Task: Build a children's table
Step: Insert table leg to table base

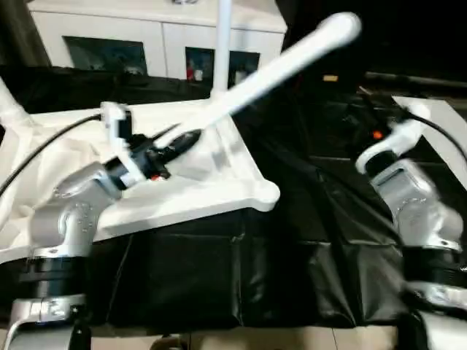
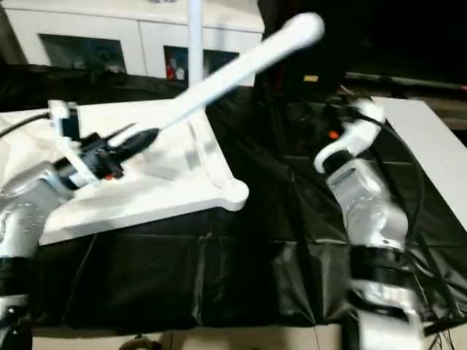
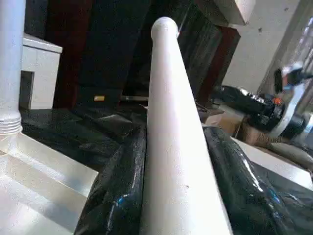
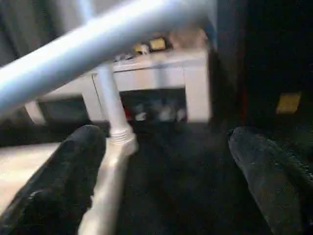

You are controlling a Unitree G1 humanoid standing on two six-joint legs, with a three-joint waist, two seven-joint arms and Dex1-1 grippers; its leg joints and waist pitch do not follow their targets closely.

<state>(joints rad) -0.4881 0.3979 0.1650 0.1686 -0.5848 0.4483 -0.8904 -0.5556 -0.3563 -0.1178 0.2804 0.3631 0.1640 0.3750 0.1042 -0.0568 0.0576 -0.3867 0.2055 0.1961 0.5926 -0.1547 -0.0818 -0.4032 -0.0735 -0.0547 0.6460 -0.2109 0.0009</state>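
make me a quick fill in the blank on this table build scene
1. The left pincer holds a long white tapered plastic leg pointing up and to the robot's ____.
2. The white ribbed plastic tabletop lies on a ____ cover.
3. Another white leg already stands ____ in a corner socket.

Missing words: right; black; upright

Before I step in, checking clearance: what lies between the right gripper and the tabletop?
In the right eye view, just black cloth between right gripper and tabletop.
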